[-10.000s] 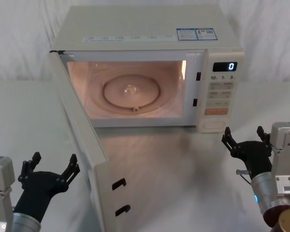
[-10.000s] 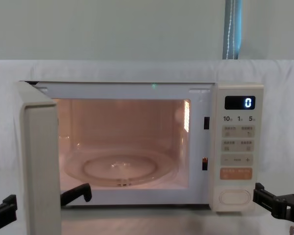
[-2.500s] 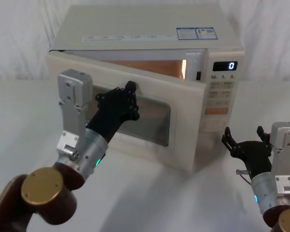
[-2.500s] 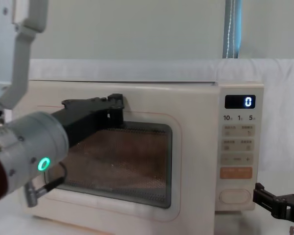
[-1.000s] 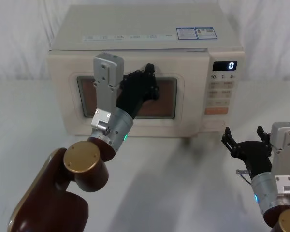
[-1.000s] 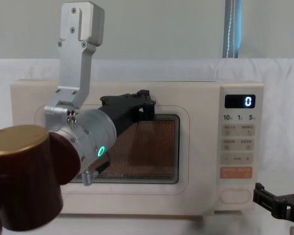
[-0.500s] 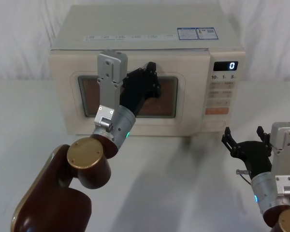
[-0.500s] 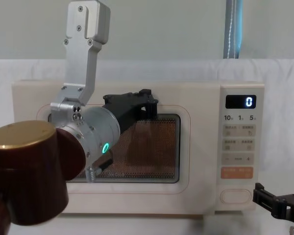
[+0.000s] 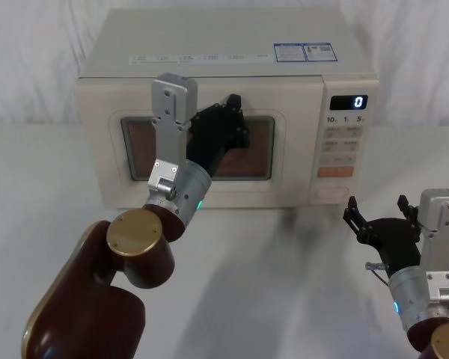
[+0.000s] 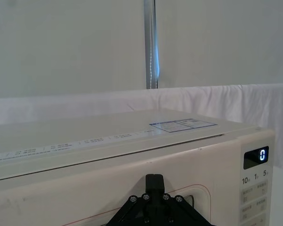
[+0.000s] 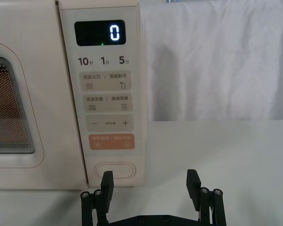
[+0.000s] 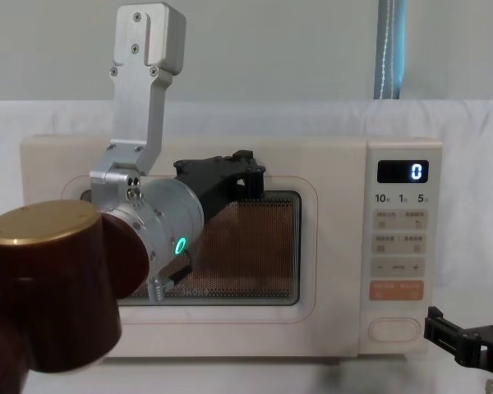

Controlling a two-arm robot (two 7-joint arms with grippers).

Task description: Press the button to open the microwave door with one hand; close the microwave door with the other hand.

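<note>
microwave door (image 9: 202, 149) swung from wide open to flush shut, left claw (image 9: 236, 123) raised from table to its window

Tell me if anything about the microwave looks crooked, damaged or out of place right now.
Nothing stands out. The microwave door sits flush and square with the control panel, the left gripper is at its window, and the right gripper hangs open near the button.

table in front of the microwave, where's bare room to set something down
Bare table lies between the left arm and the right tool. It is crowded at the microwave door, where the left tool rests on the glass.
</note>
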